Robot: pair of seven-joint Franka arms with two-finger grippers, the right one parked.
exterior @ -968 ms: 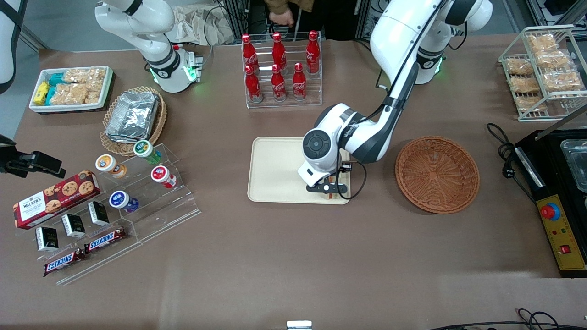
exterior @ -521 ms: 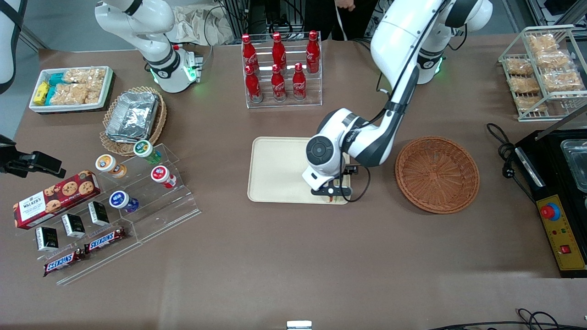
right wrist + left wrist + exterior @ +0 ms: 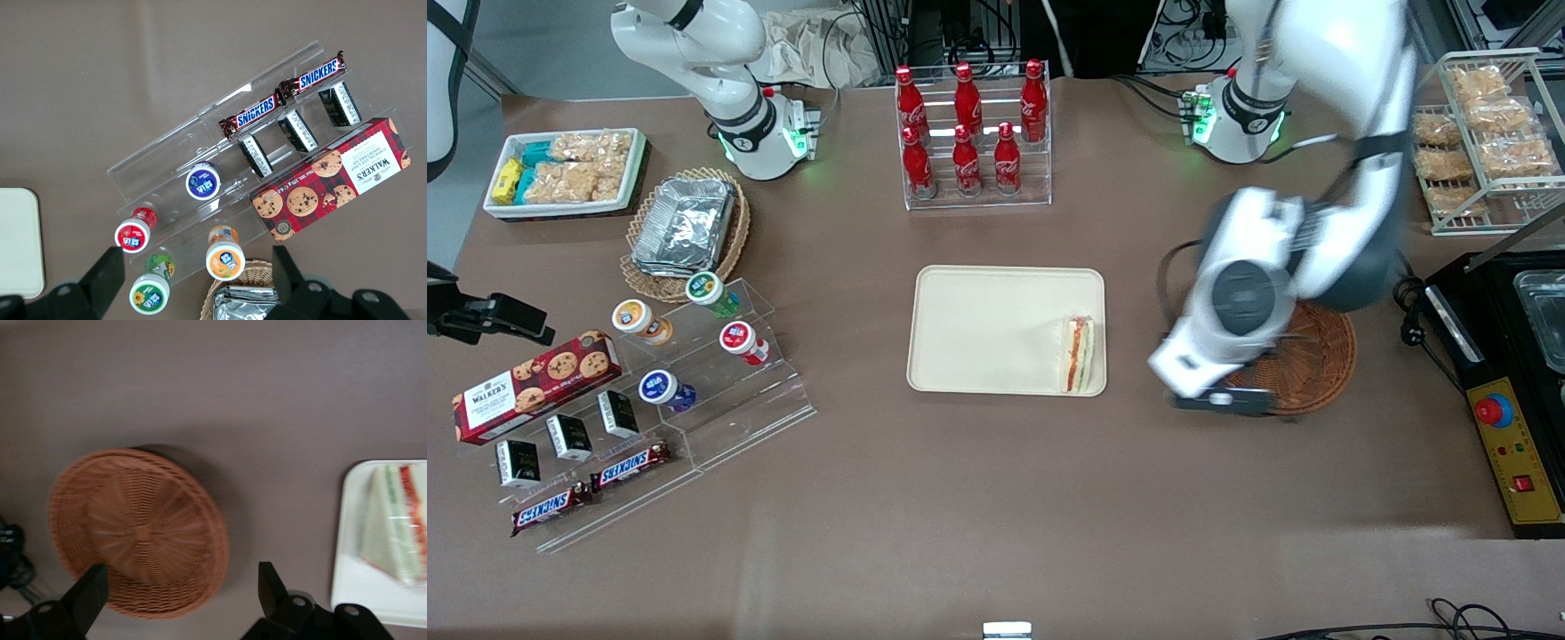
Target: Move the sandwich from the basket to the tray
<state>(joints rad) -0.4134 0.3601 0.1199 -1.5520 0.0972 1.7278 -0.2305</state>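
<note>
On the tray (image 3: 996, 329), in the corner nearest the front camera at the working arm's end, lies the sandwich (image 3: 1077, 356), its orange-red and green filling stripes facing up and one long edge close along the tray's rim; the rest of the tray is bare. Beside the tray, toward the working arm's end of the table, sits the reddish-brown basket (image 3: 1320, 360) with nothing in it, partly covered in the front view by the arm. The gripper (image 3: 181, 590) hangs above the table between tray and basket, over the basket's rim nearest the tray, well apart from the sandwich; its two fingers (image 3: 89, 591) stand spread with nothing between them. Farther from the front camera than the tray stands a clear rack of red bottles (image 3: 971, 133).
</note>
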